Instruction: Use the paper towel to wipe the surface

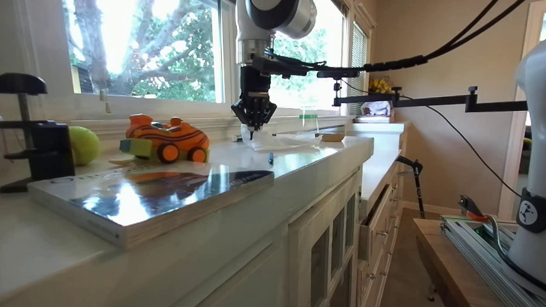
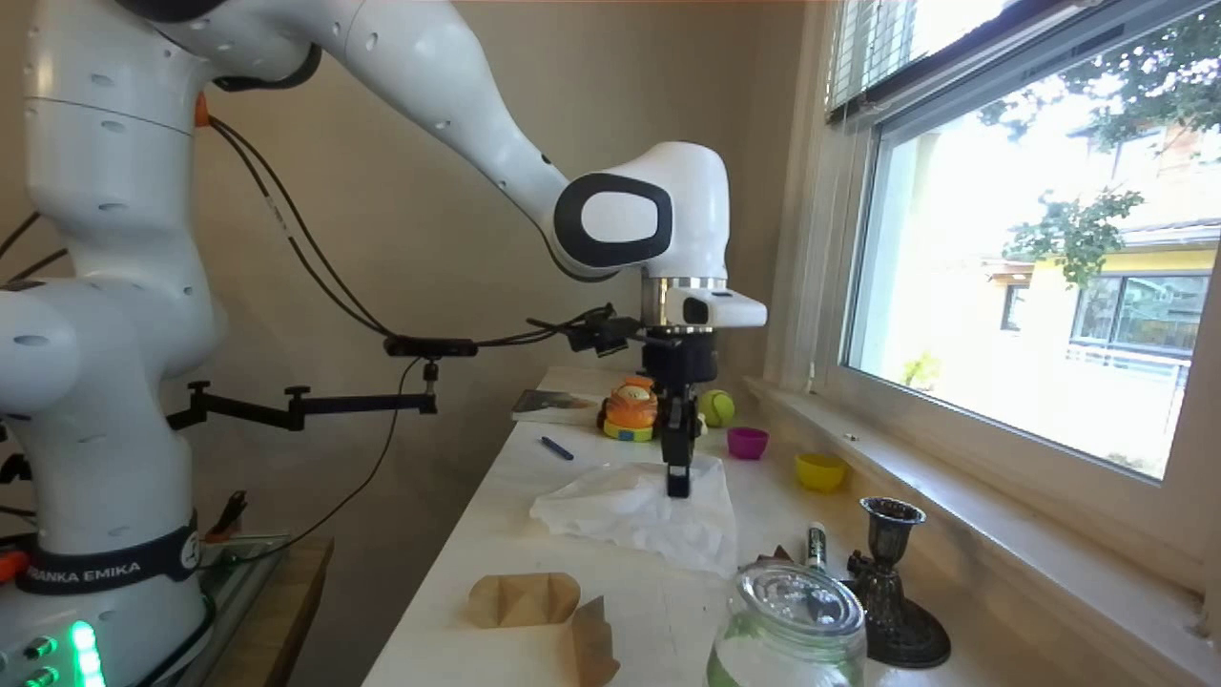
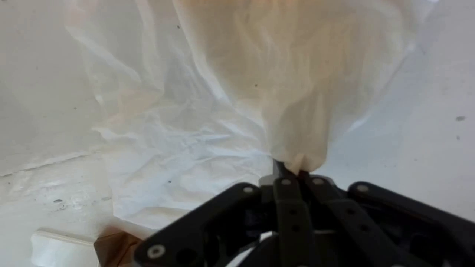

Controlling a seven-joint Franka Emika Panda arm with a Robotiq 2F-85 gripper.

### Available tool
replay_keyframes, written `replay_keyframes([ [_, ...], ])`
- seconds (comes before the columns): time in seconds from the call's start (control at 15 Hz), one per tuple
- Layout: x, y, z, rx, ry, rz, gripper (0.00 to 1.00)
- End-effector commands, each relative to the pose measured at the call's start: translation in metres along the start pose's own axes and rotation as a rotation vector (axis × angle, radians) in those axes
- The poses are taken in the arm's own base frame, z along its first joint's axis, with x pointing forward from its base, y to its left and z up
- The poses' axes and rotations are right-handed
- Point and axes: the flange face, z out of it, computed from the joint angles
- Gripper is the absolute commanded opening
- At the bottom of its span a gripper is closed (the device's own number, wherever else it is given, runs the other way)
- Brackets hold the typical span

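The paper towel is a thin, white, crumpled sheet that shows in both exterior views [image 1: 284,141] [image 2: 620,515]. It lies spread on the white countertop [image 2: 658,611], with part of it raised at my gripper. My gripper [image 2: 678,485] points straight down, low over the counter, and is shut on a pinched fold of the towel. In the wrist view the fold gathers between the closed fingertips [image 3: 298,173], and the towel [image 3: 207,148] spreads out to the left and upward. The fingertips are partly hidden behind the fold.
An orange toy car [image 1: 168,139], a book [image 1: 152,194], a black clamp [image 1: 48,147] and a tennis ball [image 2: 716,407] stand beyond. Purple [image 2: 747,443] and yellow [image 2: 820,471] cups line the window side. A glass jar [image 2: 792,630], candlestick [image 2: 887,592], brown paper [image 2: 525,599] and blue pen [image 2: 557,448] lie around.
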Motion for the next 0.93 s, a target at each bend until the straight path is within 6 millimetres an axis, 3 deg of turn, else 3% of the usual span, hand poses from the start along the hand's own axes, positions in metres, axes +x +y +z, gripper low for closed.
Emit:
replay_keyframes([
  [0.0, 0.007, -0.013, 0.002, 0.049, 0.054, 0.048, 0.02],
  [0.33, 0.009, -0.046, -0.001, 0.127, 0.132, 0.057, 0.02],
  [0.6, -0.007, -0.072, 0.0, 0.191, 0.074, -0.008, 0.02],
  [0.87, -0.019, -0.077, -0.004, 0.19, 0.039, -0.087, 0.02],
])
